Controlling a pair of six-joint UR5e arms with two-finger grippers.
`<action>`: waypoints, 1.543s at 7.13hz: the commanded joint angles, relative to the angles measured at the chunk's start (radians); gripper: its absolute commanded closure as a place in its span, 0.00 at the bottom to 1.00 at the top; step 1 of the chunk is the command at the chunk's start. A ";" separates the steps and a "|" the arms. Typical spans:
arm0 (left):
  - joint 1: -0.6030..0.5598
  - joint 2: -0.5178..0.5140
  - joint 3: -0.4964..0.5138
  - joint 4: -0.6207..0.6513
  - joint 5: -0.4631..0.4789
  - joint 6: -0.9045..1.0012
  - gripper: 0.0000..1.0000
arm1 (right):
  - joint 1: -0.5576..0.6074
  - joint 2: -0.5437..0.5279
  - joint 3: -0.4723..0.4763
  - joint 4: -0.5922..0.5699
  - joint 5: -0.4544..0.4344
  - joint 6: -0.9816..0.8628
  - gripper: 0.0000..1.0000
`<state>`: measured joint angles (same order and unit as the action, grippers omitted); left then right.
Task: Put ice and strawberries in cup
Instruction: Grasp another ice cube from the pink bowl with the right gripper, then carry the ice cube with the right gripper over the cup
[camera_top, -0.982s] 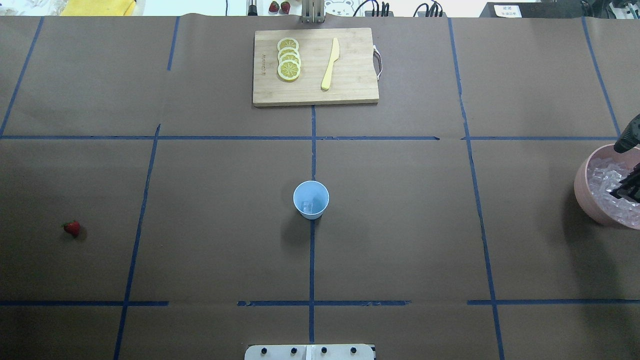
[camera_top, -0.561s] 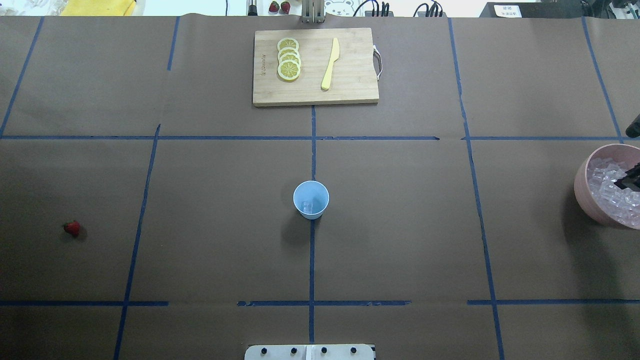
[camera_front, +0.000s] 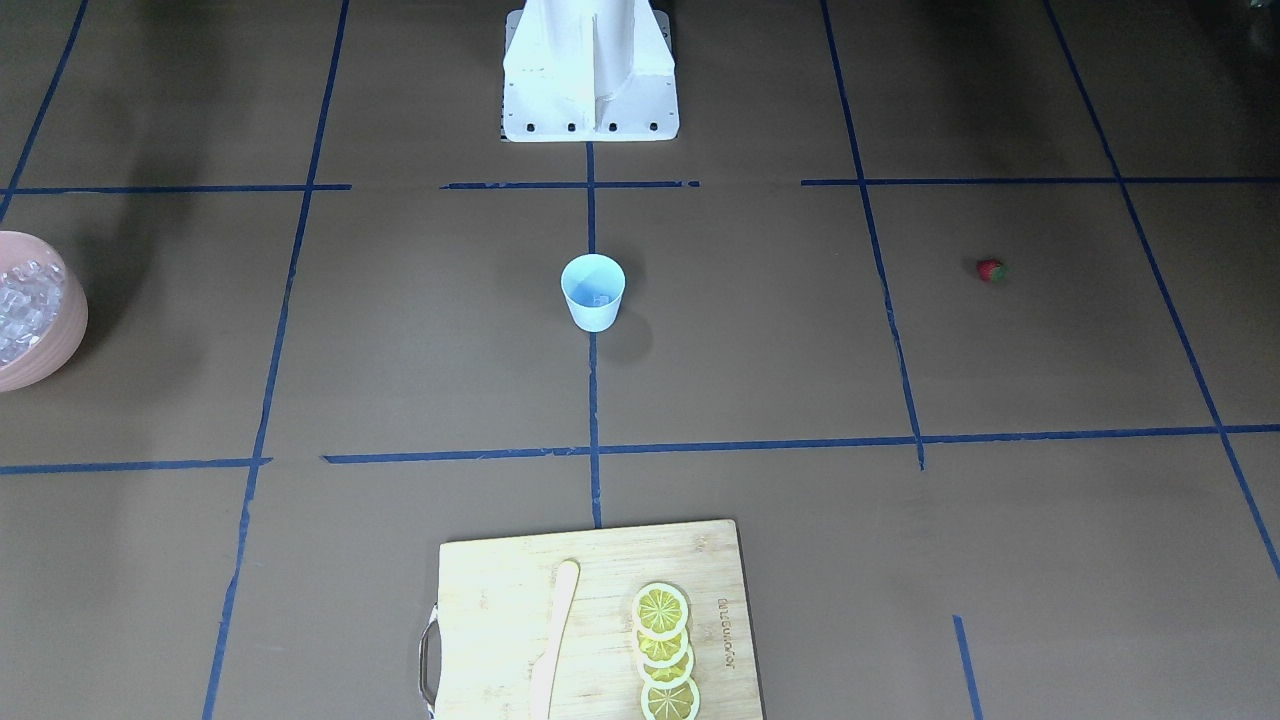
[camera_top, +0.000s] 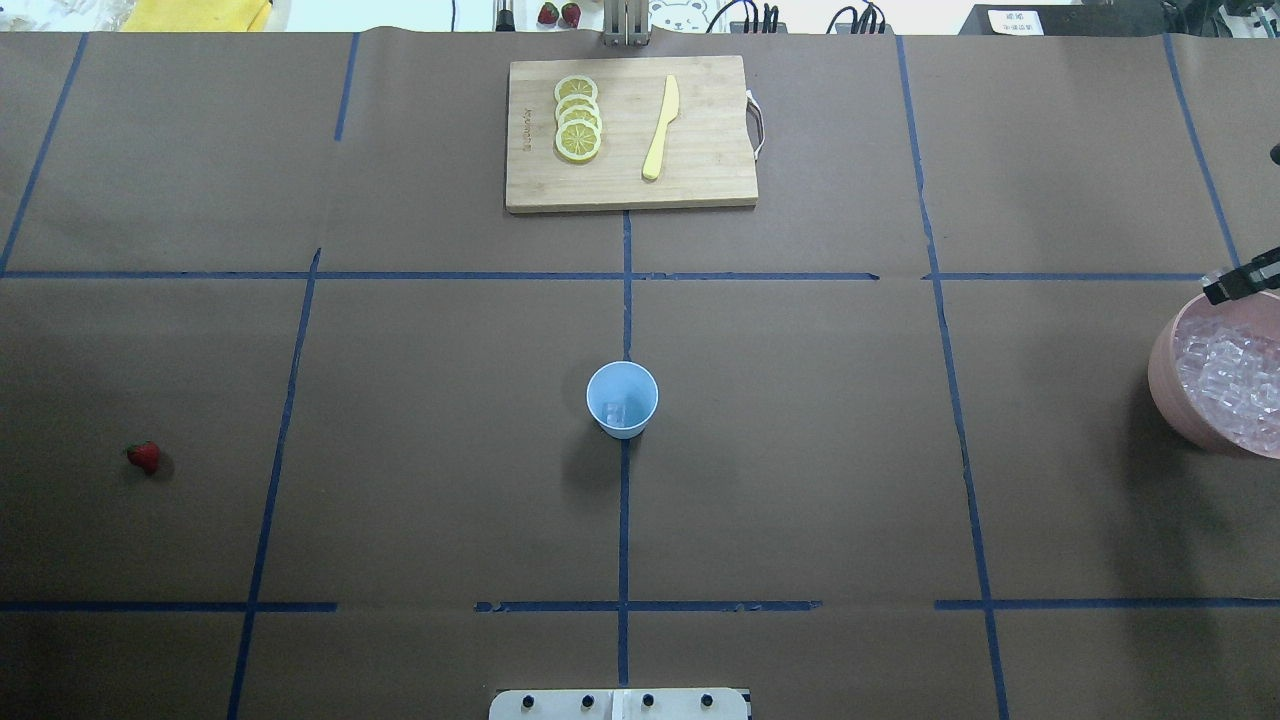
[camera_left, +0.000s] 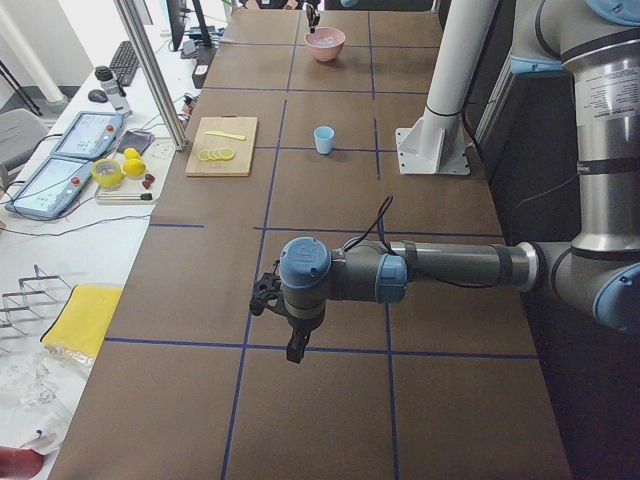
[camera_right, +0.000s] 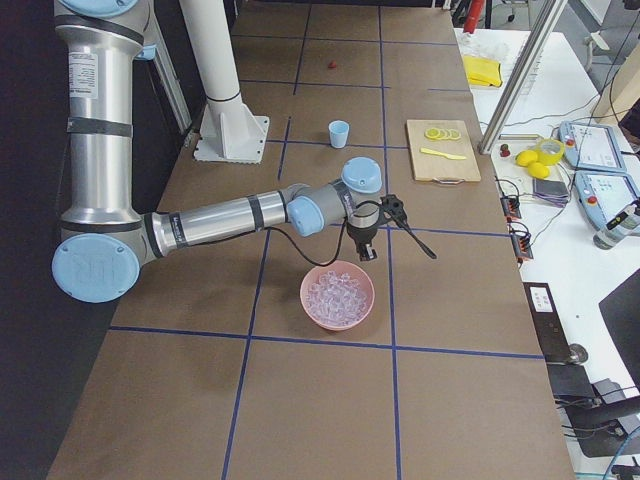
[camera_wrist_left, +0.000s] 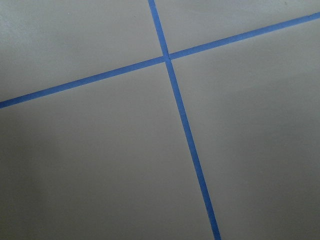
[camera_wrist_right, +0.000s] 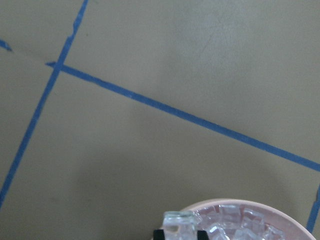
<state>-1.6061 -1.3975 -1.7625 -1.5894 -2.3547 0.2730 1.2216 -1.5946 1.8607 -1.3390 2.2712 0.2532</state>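
The light-blue cup (camera_top: 622, 400) stands at the table's centre and holds one ice cube (camera_top: 613, 411); it also shows in the front view (camera_front: 593, 292). The ice pile (camera_top: 1235, 385) fills a pink bowl (camera_top: 1165, 385) at the right edge. My right gripper (camera_wrist_right: 180, 234) is shut on one clear ice cube (camera_wrist_right: 179, 221), just above the bowl's far rim (camera_top: 1240, 282). The strawberry (camera_top: 144, 457) lies alone at the far left. My left gripper (camera_left: 290, 345) hangs over bare table far to the left, seen only in the left side view, so I cannot tell its state.
A wooden cutting board (camera_top: 700, 180) with lemon slices (camera_top: 578, 118) and a yellow knife (camera_top: 660, 128) lies at the far centre. The robot's base (camera_front: 590, 70) stands at the near edge. Blue tape lines cross the brown table.
My right gripper has lifted out of the ice pile in the pink bowl and moved to the bowl's far rim. Cup, strawberry and board have not moved.
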 joint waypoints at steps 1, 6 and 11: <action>0.000 0.000 0.000 0.000 0.000 0.000 0.00 | -0.071 0.121 0.026 -0.008 0.001 0.121 0.96; 0.000 0.000 0.000 -0.001 0.000 0.000 0.00 | -0.489 0.558 0.032 -0.240 -0.242 0.743 0.97; 0.000 0.000 0.003 0.000 0.002 0.000 0.00 | -0.781 0.869 -0.176 -0.388 -0.550 1.037 0.97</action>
<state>-1.6061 -1.3975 -1.7606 -1.5892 -2.3531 0.2731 0.4826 -0.7476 1.7242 -1.7228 1.7655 1.2679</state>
